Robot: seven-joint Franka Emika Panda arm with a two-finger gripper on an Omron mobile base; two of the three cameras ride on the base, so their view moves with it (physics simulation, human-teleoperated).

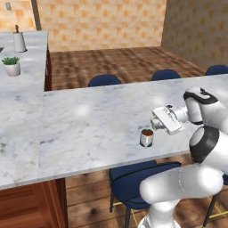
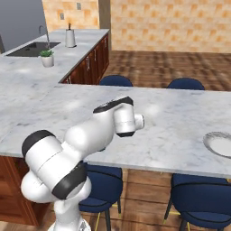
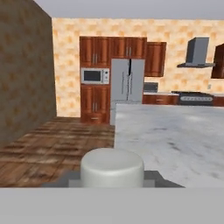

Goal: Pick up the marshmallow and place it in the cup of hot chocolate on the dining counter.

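Observation:
The cup of hot chocolate (image 1: pixel 146 137), a small white mug with brown liquid, stands near the front edge of the marbled dining counter (image 1: pixel 89 124). My gripper (image 1: pixel 155 121) hovers just above and right of the mug, its hand lying level and pointing left. In the hand view a rounded off-white block, the marshmallow (image 3: pixel 112 166), sits between the grey fingertips (image 3: pixel 65 178) of the gripper (image 3: pixel 112 180), which is shut on it. In the right base view my own arm covers the mug.
Dark blue chairs (image 1: pixel 104 80) line the far side, and another one (image 1: pixel 133 180) is under the near edge. A round grey plate (image 2: pixel 219 144) lies to the right. A white plant pot (image 1: pixel 12 67) and a tall white holder (image 1: pixel 18 42) stand on the side counter.

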